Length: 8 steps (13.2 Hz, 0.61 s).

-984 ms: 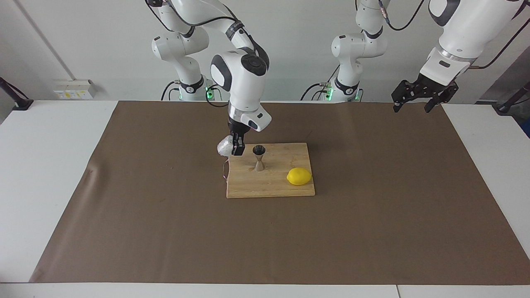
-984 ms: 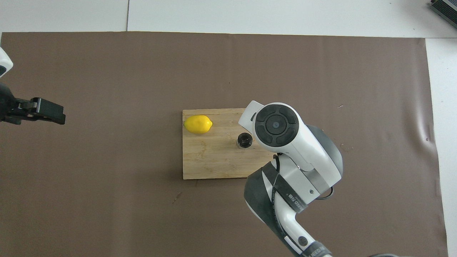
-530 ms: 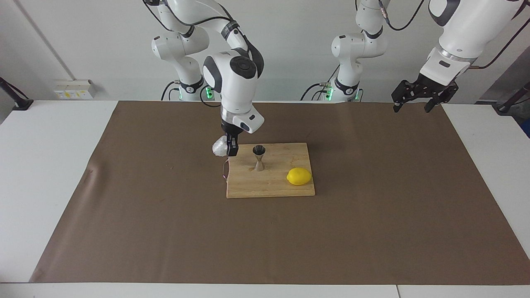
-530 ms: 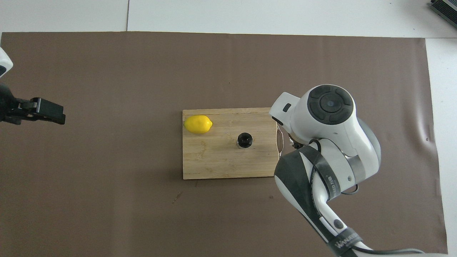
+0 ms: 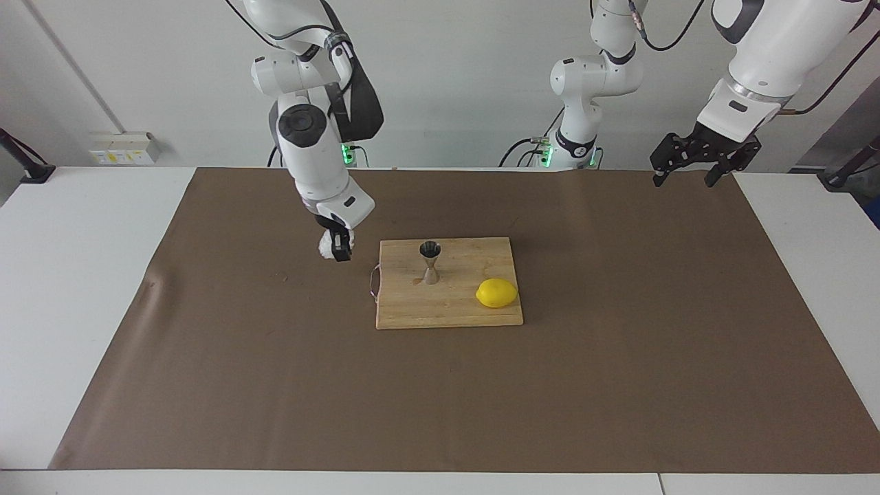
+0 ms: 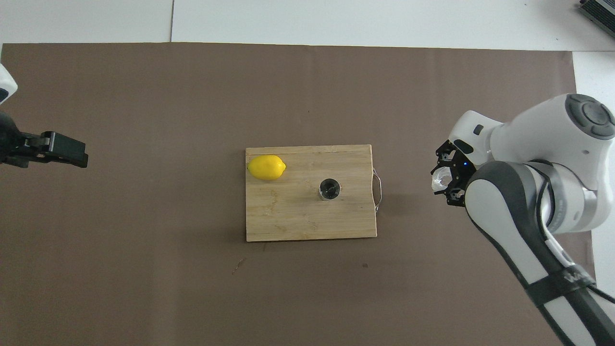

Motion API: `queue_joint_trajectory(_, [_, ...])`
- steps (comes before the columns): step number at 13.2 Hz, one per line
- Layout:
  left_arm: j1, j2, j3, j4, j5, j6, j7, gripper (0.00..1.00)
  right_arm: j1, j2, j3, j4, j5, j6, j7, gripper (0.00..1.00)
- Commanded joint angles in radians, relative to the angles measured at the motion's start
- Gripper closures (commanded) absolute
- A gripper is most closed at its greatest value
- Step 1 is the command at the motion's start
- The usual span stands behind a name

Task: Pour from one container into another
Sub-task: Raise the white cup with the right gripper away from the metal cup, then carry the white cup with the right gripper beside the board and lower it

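Note:
The translucent whitish cup (image 5: 326, 245) is held in my right gripper (image 5: 337, 247), which is shut on it, low over the brown mat beside the wooden board, toward the right arm's end of the table. The cup does not touch the mat. In the overhead view the cup (image 6: 439, 180) shows between the fingers of the right gripper (image 6: 448, 180). The steel hourglass jigger (image 5: 430, 262) stands upright on the board, and shows from above in the overhead view (image 6: 330, 188). My left gripper (image 5: 683, 179) waits open and empty, raised over the mat's edge at the left arm's end.
The wooden board (image 5: 447, 309) lies mid-mat with a wire handle (image 6: 378, 190) on the side toward the cup. A yellow lemon (image 5: 496, 293) lies on the board toward the left arm's end. The brown mat (image 5: 619, 344) covers most of the white table.
My right gripper has carried the cup away from the jigger, off the board's edge and toward the right arm's end of the table. The left arm has not moved.

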Motion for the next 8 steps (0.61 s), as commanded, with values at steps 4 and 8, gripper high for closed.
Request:
queue_joint_trajectory(4, [0.008,-0.03,-0.003,-0.034,0.014,-0.002,-0.001,0.0,-0.103,-0.046,0.013,-0.075,0.06,0.015,-0.061,1.0])
queue_joint_trajectory(8, [0.008,-0.03,-0.003,-0.034,0.014,-0.002,-0.001,0.0,-0.11,-0.047,0.013,-0.081,0.071,0.015,-0.053,1.0])
